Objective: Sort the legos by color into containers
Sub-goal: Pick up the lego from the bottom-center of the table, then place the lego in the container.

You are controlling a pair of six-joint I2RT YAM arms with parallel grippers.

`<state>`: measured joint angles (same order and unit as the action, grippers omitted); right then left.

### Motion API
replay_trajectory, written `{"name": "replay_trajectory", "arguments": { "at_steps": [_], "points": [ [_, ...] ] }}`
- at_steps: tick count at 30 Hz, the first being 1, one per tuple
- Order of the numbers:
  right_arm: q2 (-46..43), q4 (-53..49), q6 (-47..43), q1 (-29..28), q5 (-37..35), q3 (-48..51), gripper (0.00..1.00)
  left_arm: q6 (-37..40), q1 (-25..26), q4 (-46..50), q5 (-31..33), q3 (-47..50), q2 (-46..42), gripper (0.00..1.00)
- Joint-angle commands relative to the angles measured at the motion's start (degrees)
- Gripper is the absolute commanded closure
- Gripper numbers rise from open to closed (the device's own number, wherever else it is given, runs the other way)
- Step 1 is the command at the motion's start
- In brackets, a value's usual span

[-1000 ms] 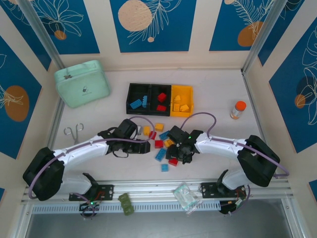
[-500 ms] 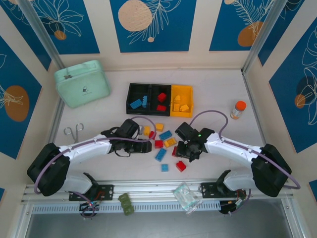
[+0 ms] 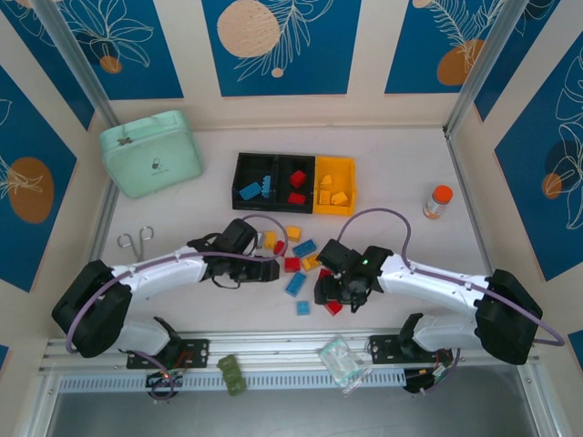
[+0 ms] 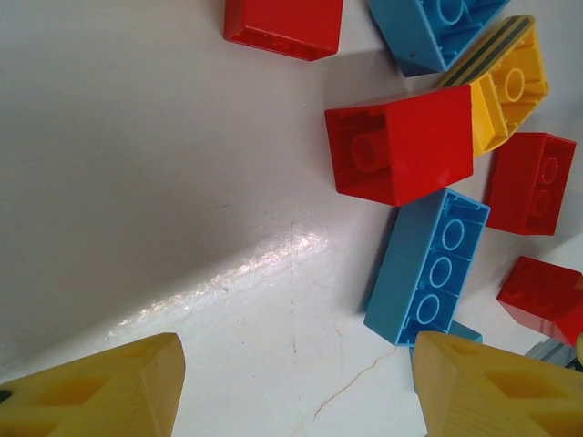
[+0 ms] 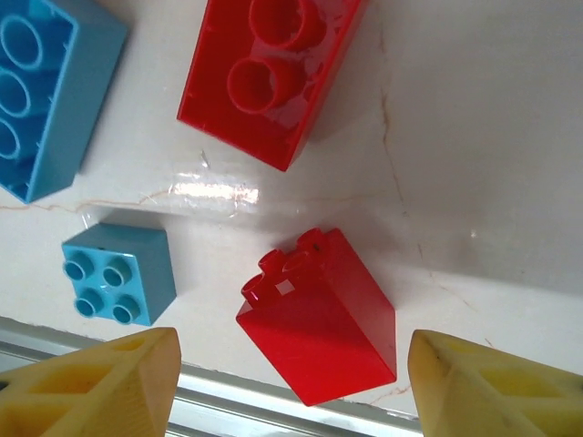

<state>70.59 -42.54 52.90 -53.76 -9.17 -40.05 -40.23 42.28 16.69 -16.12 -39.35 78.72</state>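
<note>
1. The only marking is a small dark logo on the mint-green case [image 3: 150, 153], too small to read. No lettering can be made out on the orange-capped bottle [image 3: 438, 201].
2. The containers [image 3: 273, 158] stand in a row at the middle of the table [image 3: 410, 155]. The left black bin holds blue bricks [image 3: 250, 190], the middle black bin holds red bricks [image 3: 297, 188], and the yellow bin [image 3: 335, 161] holds yellow pieces.
3. The loose legos [image 3: 295, 264] lie scattered just in front of the containers, between the two arms.
4. The left gripper [image 3: 271, 269] [image 4: 296, 391] is released, its yellow fingertips [image 4: 91, 391] wide apart with nothing between them. It sits at the left edge of the scatter.
5. In the left wrist view, a long blue brick [image 4: 428, 269] lies ahead of the spread jaws, near the right-hand fingertip. A red brick [image 4: 401, 146] sits just beyond it, beside a yellow brick [image 4: 506, 86] with a striped edge.
6. The right gripper [image 3: 335, 296] [image 5: 291, 391] is also released, and hangs over the near side of the scatter.
7. In the right wrist view, a small red brick [image 5: 319, 314] lies on its side between the parted fingertips, with a gap on each side.
8. A small blue four-stud brick [image 5: 118, 273] sits just beside the left-hand fingertip. A larger red brick [image 5: 269, 73] lies beyond it, hollow side up.
</note>
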Motion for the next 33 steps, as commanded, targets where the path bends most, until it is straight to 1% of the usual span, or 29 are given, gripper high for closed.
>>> {"name": "replay_trajectory", "arguments": {
  "at_steps": [1,6,10,12,14,20,23,26,29,33],
  "points": [
    [2.64,-1.05,-1.73,-0.98,-1.28,-0.15,0.33,0.32,0.43,-0.28,-1.27,-0.99,0.58,0.34],
    [8.47,-1.66,-2.72,-2.87,-2.95,-2.95,0.42,0.34,0.57,-0.62,-1.96,-0.75,0.10,0.34],
    [11.96,-3.55,-2.98,-4.08,-4.96,-5.44,0.57,-0.22,0.45,-1.67,-2.98,0.22,-1.14,0.35],
    [12.11,-4.21,-2.90,-4.54,-5.44,-6.28,0.66,-0.50,0.48,-1.99,-3.05,0.68,-1.74,0.34],
    [11.38,-5.14,-2.88,-4.68,-5.79,-6.95,0.71,-0.52,0.52,-2.00,-3.13,0.83,-2.44,0.35],
    [5.75,-8.14,-3.08,-3.79,-6.64,-9.05,0.73,-0.97,0.45,-3.06,-3.90,1.54,-4.16,0.35],
    [2.82,-8.05,-4.34,-1.54,-6.01,-10.36,0.74,-1.64,0.42,-3.85,-4.01,1.63,-5.02,0.35],
    [1.50,-7.00,-7.15,2.41,-4.33,-12.47,0.74,-2.44,-0.09,-4.47,-3.68,1.57,-6.63,0.35],
    [2.67,-4.90,-11.11,6.88,-2.10,-15.71,0.74,-2.75,-1.25,-3.97,-3.22,1.14,-8.19,0.35],
    [7.91,-2.77,-15.82,12.03,0.02,-22.69,0.74,-2.66,-3.13,-2.22,-2.26,0.08,-9.94,0.35]
  ]
}}
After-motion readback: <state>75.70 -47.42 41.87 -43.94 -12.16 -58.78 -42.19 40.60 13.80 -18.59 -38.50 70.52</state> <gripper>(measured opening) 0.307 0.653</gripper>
